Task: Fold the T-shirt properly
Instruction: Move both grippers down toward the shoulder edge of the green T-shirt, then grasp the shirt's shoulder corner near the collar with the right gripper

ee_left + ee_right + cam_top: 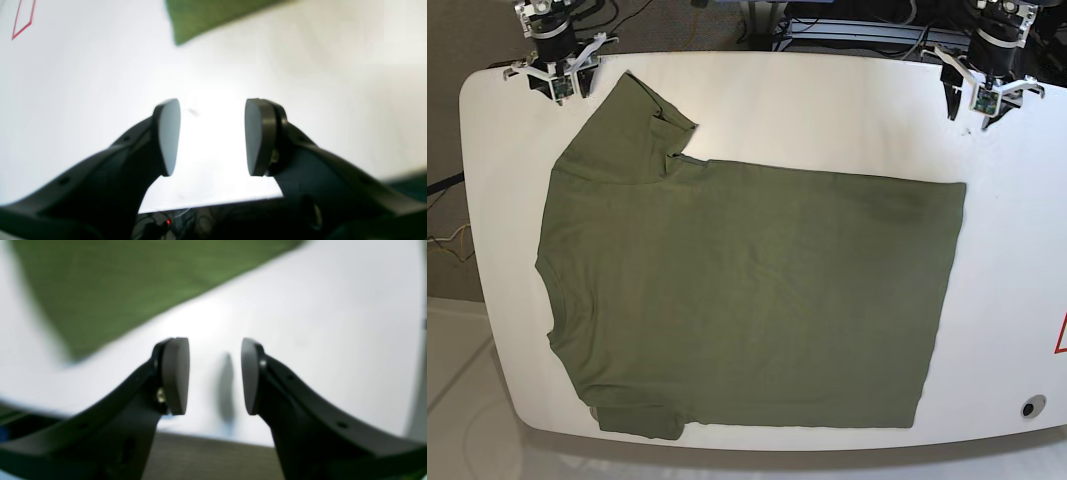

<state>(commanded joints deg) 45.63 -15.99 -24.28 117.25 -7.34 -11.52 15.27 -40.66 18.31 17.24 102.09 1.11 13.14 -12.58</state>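
A white tabletop [757,100] carries the T-shirt [747,300], spread flat and unfolded across its middle, collar toward the left edge in the base view, hem toward the right. By that evidence the folding has not begun; every fold is still to make. At the far corners the left gripper [211,136] and right gripper [215,375] hover over bare surface, fingers [168,136] parted, gripping nothing, clear of the cloth.

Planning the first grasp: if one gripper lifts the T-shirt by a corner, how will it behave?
The T-shirt lies flat like thin cloth, so it will probably drape limply. On the smooth white table it may slide and bunch when pushed.
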